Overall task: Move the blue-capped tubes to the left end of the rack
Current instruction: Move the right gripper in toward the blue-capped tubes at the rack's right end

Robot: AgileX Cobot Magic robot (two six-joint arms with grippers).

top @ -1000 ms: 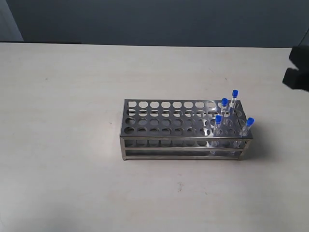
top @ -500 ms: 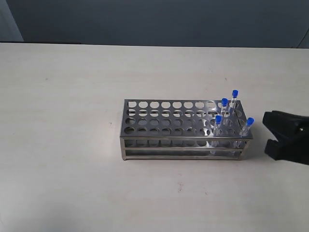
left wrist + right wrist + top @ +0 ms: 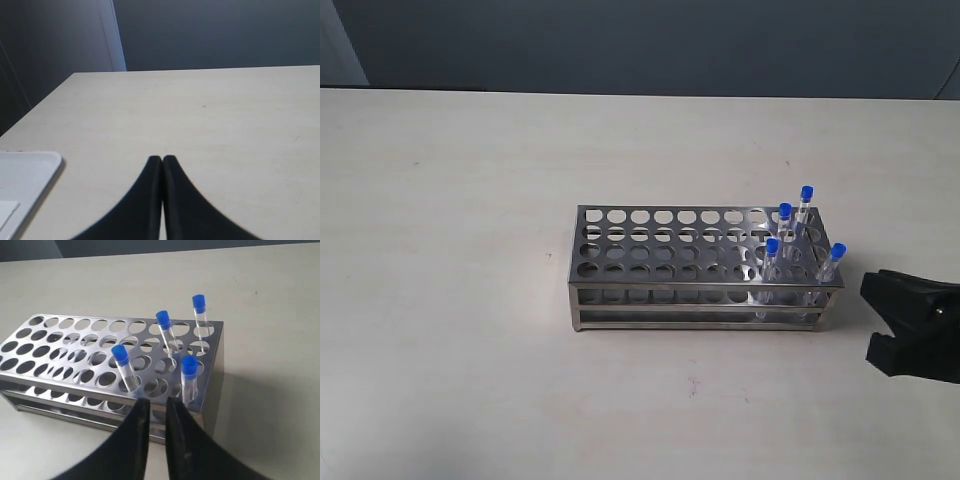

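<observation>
The steel rack (image 3: 660, 262) stands mid-table, with several blue-capped tubes (image 3: 785, 225) leaning in holes at its right end. My right gripper (image 3: 873, 322) hovers just off that right end, a little nearer the front, slightly open with nothing between its fingers. In the right wrist view the rack (image 3: 75, 340) and the tubes (image 3: 162, 325) lie just beyond the gripper (image 3: 156, 402); the closest tube (image 3: 189, 375) stands by the rack's end wall. My left gripper (image 3: 162, 160) is shut and empty over bare table; the exterior view does not show it.
A white tray (image 3: 22, 175) lies at the table edge beside my left gripper. The table (image 3: 470, 300) is pale, and most of the rack's holes left of the tubes hold nothing.
My right gripper came in from the upper right edge, dropped beside the rack's right end, then sank slightly lower. Rack and tubes have not moved.
</observation>
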